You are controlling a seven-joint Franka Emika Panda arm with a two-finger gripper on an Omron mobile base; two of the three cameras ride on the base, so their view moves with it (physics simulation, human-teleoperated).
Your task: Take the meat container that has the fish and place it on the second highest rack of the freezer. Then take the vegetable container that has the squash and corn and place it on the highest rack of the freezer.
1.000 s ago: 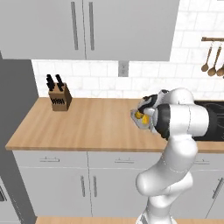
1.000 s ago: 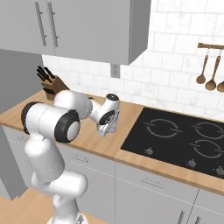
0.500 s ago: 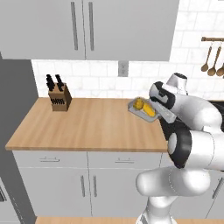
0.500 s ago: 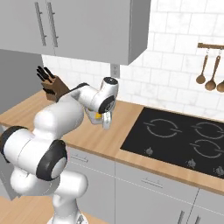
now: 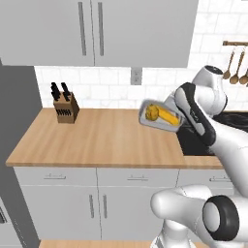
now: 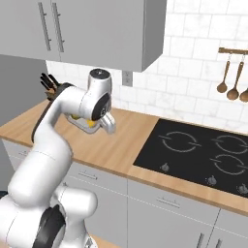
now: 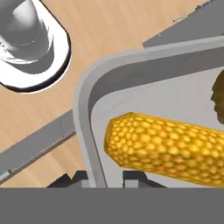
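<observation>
My gripper [image 7: 103,178] is shut on the rim of the vegetable container [image 7: 85,113], a shallow grey tray. A yellow corn cob [image 7: 166,146] lies in it, with the darker squash [image 7: 217,94] at the far end. In the left base view the container [image 5: 157,127] hangs tilted above the right part of the wooden counter [image 5: 97,140], holding corn [image 5: 169,117] and squash [image 5: 152,112], with the hand behind it. In the right base view the container [image 6: 77,119] peeks out under the hand. The meat container and the freezer racks are out of view.
A knife block [image 5: 64,104] stands at the counter's back left. The black cooktop [image 6: 203,155] lies to the right, with wooden utensils [image 6: 232,72] on the wall. Upper cabinets [image 5: 97,29] hang overhead. A tall grey appliance side [image 5: 14,145] borders the counter's left end.
The arm has swung its elbow round and risen. The hand has carried the container slightly up and left over the counter, still gripped. The base has not moved.
</observation>
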